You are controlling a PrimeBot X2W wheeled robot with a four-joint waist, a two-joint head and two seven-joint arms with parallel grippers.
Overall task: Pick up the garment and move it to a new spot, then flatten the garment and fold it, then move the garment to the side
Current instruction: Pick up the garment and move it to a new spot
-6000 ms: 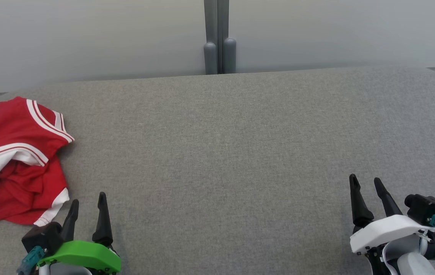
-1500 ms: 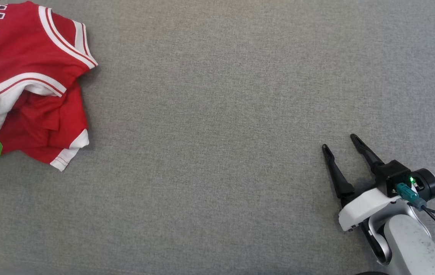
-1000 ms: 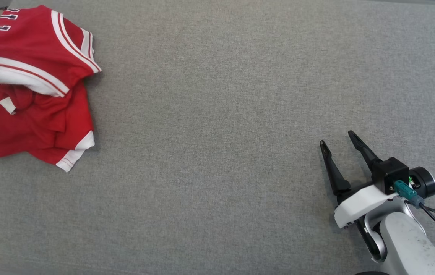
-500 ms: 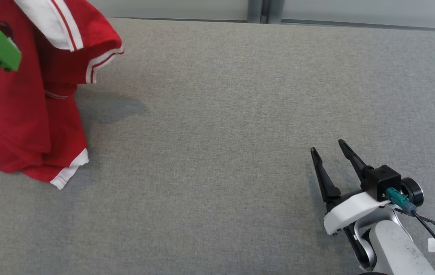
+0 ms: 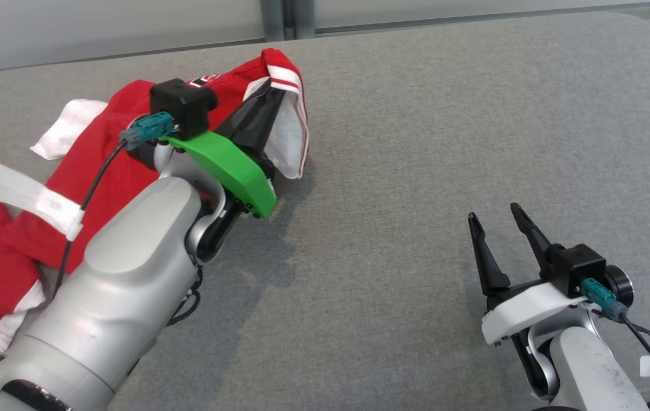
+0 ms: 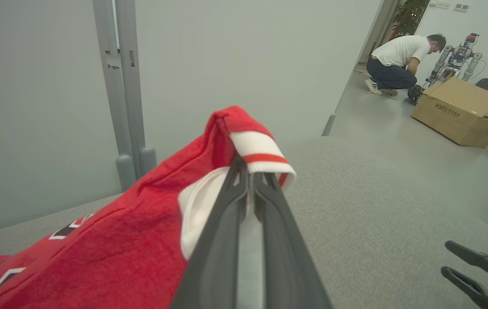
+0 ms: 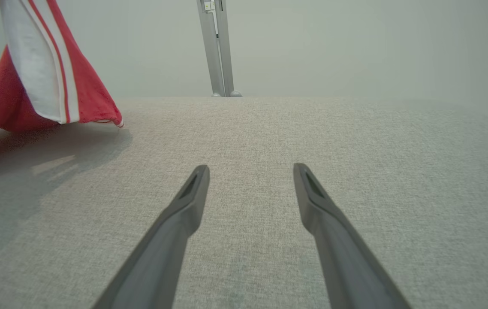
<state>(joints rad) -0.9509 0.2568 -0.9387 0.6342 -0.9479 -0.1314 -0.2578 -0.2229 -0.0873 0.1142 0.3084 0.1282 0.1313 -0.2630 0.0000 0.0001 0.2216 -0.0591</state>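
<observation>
The left gripper's [image 6: 248,171] two long dark fingers are pressed together, pinching the white-and-red ribbed hem of the red fabric jersey [image 6: 141,240], which droops left onto the grey upholstered surface [image 6: 355,206]. At the near right, the right gripper [image 6: 446,257] has its fingers parted. Far right, a crouching person [image 6: 394,60] is beside an open brown cardboard box [image 6: 458,111].

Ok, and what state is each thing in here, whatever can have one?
garment: crumpled, unfolded, one trimmed edge held up, the rest lying on the grey surface
left claw: shut on the garment's edge
right claw: open, empty
cardboard box: flaps open
</observation>
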